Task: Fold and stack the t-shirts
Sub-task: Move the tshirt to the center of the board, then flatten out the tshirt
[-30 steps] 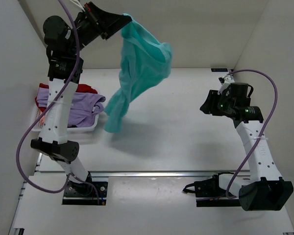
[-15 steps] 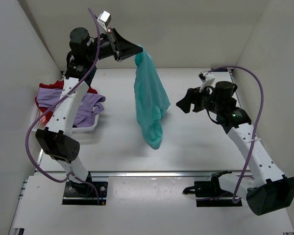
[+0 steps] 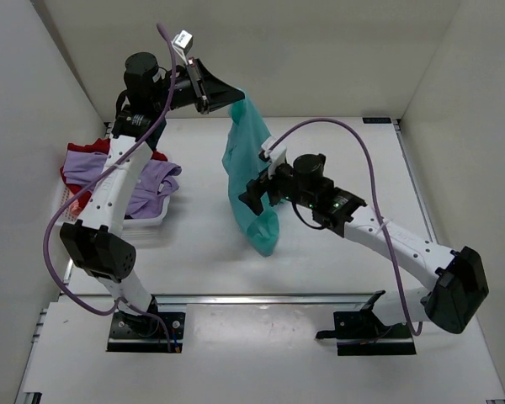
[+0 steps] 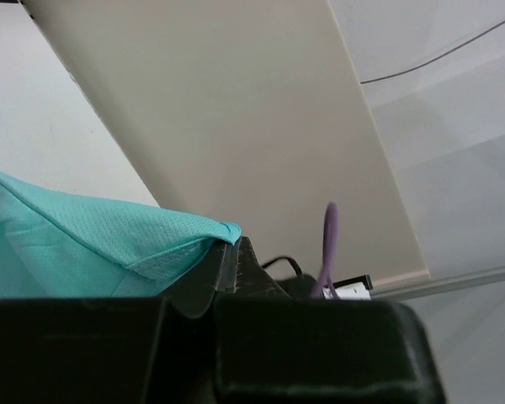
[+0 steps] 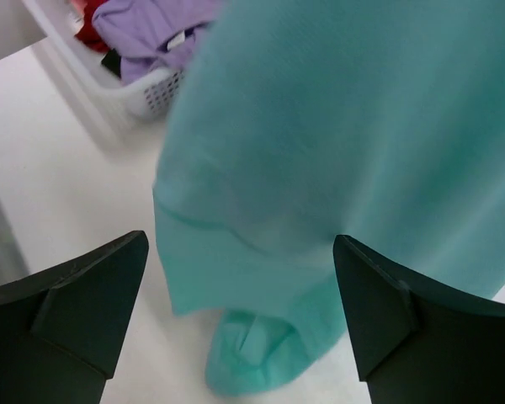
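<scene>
The teal t-shirt (image 3: 248, 181) hangs high over the table with its lowest fold touching the tabletop. My left gripper (image 3: 234, 98) is shut on its top edge; in the left wrist view the teal cloth (image 4: 84, 244) is pinched at the closed tips of that gripper (image 4: 227, 252). My right gripper (image 3: 251, 195) is level with the shirt's lower half, with its jaws wide open. In the right wrist view the shirt (image 5: 345, 143) fills the gap of the right gripper (image 5: 240, 244), and neither finger touches it. The lavender t-shirt (image 3: 147, 183) and the red t-shirt (image 3: 103, 146) lie in the basket.
A white lattice basket (image 3: 143, 223) stands at the table's left edge and shows in the right wrist view as a basket (image 5: 143, 97) behind the shirt. White walls close in the table at the back and both sides. The arm bases stand at the near edge.
My right arm has swung left across the table to the hanging shirt and its jaws have opened wide. The left arm has carried the shirt rightward, and the shirt now hangs straighter.
</scene>
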### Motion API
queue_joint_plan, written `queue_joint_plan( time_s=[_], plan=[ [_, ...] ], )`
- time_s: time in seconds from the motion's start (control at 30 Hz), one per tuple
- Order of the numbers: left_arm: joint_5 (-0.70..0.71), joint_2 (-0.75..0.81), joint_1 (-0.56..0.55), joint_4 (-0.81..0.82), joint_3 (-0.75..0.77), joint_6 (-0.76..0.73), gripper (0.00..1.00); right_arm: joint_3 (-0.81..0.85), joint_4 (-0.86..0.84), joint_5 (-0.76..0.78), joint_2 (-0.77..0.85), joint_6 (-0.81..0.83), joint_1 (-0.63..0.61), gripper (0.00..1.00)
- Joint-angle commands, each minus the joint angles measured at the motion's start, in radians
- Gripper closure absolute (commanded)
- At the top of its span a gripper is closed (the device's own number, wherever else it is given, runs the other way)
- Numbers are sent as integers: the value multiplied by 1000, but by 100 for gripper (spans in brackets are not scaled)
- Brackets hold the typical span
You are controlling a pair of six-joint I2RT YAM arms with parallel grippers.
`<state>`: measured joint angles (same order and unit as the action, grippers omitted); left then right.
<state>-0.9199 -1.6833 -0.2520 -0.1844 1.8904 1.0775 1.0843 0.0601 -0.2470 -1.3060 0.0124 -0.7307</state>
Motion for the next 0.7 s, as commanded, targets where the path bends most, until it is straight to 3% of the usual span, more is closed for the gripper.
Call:
queue_joint_plan(
  time_s=[0.0, 0.1, 0.17, 0.2, 0.27, 0.33, 0.4, 0.47, 0.53, 0.57, 0.6, 0.67],
  plan=[
    [47, 57, -9, -38, -2, -39, 100, -9, -242, 230, -9, 64, -73, 9],
    [62, 60, -15, -52, 7, -44, 100, -11, -324, 351, -83, 116, -136, 1],
    [70, 57, -18, -61, 3, -53, 100, 3, -345, 365, -113, 68, -131, 4],
    [76, 57, -12, -64, -7, -51, 100, 6, -350, 347, -119, 60, -131, 8],
    [85, 68, -24, -58, -19, -57, 100, 2, -352, 359, -127, 40, -131, 31],
    [96, 68, -29, -50, -34, -51, 100, 5, -353, 408, -153, 35, -136, 36],
    [113, 77, -33, -56, -27, -59, 100, 23, -365, 460, -180, 41, -131, 34],
    [127, 76, -41, -72, -16, -64, 100, 64, -381, 479, -223, 43, -127, 20],
    [122, 76, -41, -76, -22, -64, 100, 123, -384, 473, -251, 63, -130, 43],
    [122, 83, -50, -75, -25, -60, 100, 141, -370, 503, -269, 66, -133, 81],
    [121, 91, -50, -72, -27, -57, 100, 163, -359, 524, -275, 70, -142, 100],
    [133, 100, -41, -104, -4, -74, 100, 154, -330, 593, -239, 98, -168, 99]
  ],
)
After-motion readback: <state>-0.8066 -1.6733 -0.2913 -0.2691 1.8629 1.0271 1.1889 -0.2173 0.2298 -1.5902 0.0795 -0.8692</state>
